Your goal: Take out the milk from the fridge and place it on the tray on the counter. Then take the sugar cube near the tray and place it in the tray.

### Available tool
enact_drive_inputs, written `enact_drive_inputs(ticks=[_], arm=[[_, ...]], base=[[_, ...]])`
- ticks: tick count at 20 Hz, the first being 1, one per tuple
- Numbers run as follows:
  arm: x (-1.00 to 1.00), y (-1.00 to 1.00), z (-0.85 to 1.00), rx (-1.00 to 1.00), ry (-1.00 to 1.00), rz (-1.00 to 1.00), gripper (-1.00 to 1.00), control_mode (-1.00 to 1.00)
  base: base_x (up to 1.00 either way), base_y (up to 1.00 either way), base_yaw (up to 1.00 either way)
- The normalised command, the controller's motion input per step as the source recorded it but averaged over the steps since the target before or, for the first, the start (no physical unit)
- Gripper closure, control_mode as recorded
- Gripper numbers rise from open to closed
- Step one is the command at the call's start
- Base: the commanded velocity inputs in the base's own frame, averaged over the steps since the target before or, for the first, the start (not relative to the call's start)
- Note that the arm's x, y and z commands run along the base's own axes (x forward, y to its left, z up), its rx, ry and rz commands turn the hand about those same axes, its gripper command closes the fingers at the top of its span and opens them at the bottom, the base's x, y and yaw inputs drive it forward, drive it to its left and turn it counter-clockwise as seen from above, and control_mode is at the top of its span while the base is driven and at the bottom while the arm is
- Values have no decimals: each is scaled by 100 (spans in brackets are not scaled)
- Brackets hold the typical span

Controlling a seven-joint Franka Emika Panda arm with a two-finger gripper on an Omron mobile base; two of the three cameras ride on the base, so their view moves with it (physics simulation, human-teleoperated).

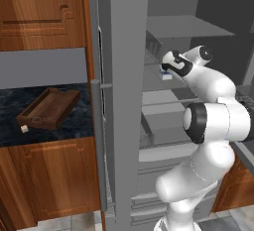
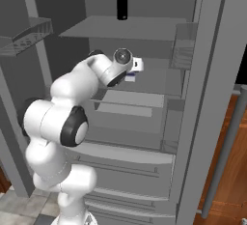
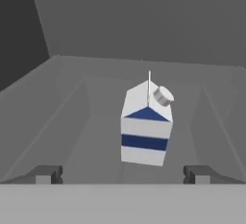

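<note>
Currently my gripper (image 3: 123,174) is spread wide, empty, just short of the milk (image 3: 145,128). I judge the carton light and crushable; grasp its flat sides mid-body.

- No legible text, brand, number or sign appears in any view.
- The milk (image 3: 146,128), centre of the hand view, carries only plain blue markings: a triangle beneath the gable and one horizontal band across the front. No lettering can be made out.
</note>
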Motion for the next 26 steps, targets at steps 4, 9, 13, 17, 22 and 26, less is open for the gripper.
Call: enact_drive_inputs(ticks=[4, 9, 13, 17, 22, 26], arm=[[43, -5, -7, 0, 1, 0, -100, -100], [35, -9, -14, 0, 0, 0, -100, -100], [37, -14, -18, 0, 0, 0, -100, -100], [48, 0, -24, 0, 0, 0, -100, -100], [44, 0, -19, 0, 0, 0, -100, -100], [44, 0, -13, 0, 0, 0, -100, -100]], base=[[0, 0, 0], [0, 0, 0], [0, 0, 0], [0, 0, 0], [0, 0, 0], [0, 0, 0]])
